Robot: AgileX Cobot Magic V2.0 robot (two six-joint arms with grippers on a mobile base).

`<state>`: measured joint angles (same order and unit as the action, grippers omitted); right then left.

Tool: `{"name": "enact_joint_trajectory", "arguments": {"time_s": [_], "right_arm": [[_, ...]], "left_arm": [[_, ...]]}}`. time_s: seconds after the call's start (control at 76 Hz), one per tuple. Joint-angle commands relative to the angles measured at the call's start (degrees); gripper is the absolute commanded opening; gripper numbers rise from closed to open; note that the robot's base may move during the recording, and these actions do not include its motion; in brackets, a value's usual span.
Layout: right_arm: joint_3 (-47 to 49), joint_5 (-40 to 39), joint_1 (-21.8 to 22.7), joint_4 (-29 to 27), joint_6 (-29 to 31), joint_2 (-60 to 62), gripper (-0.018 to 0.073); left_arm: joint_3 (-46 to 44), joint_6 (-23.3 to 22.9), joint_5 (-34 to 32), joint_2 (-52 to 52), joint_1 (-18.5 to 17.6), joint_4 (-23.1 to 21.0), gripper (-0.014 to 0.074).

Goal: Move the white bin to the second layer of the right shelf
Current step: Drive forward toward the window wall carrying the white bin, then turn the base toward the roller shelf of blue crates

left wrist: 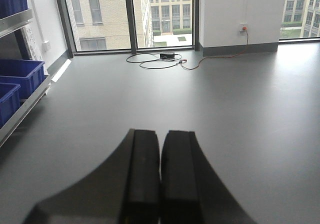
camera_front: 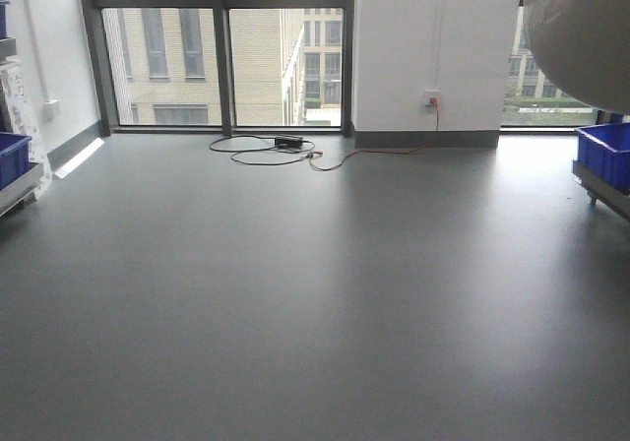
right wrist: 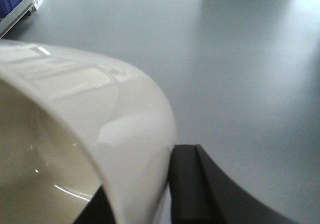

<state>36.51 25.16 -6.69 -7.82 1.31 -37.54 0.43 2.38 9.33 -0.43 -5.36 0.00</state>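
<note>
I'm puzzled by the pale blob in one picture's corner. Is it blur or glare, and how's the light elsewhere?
Front-facing view: that blob is the white bin, too close to be sharp; daylight brightens the floor near the windows. Left wrist view: the dark jaws at the bottom are soft-edged. Right wrist view: the glossy bin carries bright reflections.

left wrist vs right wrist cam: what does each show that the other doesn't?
Only left wrist: the left gripper, shut with nothing in it, plus the windows and the wall socket.
Only right wrist: the white bin, its wall pinched in the right gripper.
Both: the grey floor, the cable lying on it far off, and blue crates at the left edge.
</note>
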Motion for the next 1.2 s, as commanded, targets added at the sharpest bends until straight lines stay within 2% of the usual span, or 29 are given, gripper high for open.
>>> {"name": "enact_joint_trajectory", "arguments": {"time_s": [0.0,1.184], "right_arm": [[1.87,-5.47,0.25,-0.52,-0.04,0.15,0.0048],[1.87,-5.45,0.25,-0.52,-0.04,0.15,0.0048]], "left_arm": [[2.11,-0.18,-4.9,-0.81,-0.26,0.0,0.0085],[2.11,-0.18,-4.9,-0.81,-0.26,0.0,0.0085]]}}
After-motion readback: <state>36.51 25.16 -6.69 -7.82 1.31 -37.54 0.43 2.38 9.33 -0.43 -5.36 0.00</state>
